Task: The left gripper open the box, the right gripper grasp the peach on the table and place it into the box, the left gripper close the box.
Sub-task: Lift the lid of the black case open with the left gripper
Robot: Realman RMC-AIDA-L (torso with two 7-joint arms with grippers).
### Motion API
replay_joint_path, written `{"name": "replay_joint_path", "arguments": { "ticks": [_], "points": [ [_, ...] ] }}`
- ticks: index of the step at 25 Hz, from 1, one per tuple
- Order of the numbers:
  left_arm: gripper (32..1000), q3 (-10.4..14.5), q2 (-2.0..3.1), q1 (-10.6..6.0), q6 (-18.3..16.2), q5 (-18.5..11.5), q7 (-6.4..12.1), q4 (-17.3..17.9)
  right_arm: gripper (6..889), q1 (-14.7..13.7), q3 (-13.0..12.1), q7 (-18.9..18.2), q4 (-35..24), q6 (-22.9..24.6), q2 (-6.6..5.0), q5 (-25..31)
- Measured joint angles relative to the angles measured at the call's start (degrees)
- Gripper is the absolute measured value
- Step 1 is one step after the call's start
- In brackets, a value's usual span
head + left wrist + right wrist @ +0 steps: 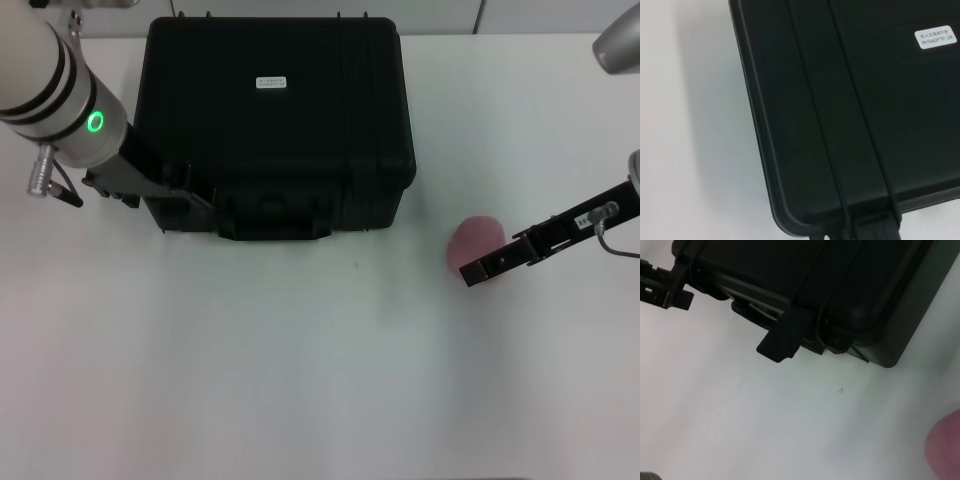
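Head looks down; both wrists closely share the box [272, 120].

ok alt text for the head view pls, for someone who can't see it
A closed black box sits on a white table, with the left gripper at its front left corner. To the box's right, the right gripper is at a pink peach lying on the table.

Bright, even light; soft shadows
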Motion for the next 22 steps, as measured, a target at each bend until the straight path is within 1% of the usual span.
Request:
{"name": "replay_joint_path", "arguments": {
  "ticks": [5, 10, 17, 22],
  "points": [
    [886, 0.00, 0.00, -0.03, 0.15, 0.03, 0.01, -0.29, 801, 0.07, 0.09, -0.01, 0.00, 0.00, 0.00, 0.00],
    [847, 0.00, 0.00, -0.26, 0.77, 0.04, 0.01, -0.68, 799, 0.09, 0.18, 0.00, 0.00, 0.00, -0.03, 0.00],
    [792, 0.06, 0.00, -0.95, 1.05, 0.04, 0.07, -2.17, 797, 0.15, 0.21, 0.00, 0.00, 0.00, -0.09, 0.00],
    [686, 0.89, 0.00, -1.15, 0.80, 1.01, -0.42, -2.17, 795, 0.18, 0.20, 0.00, 0.00, 0.00, -0.09, 0.03]
  ]
}}
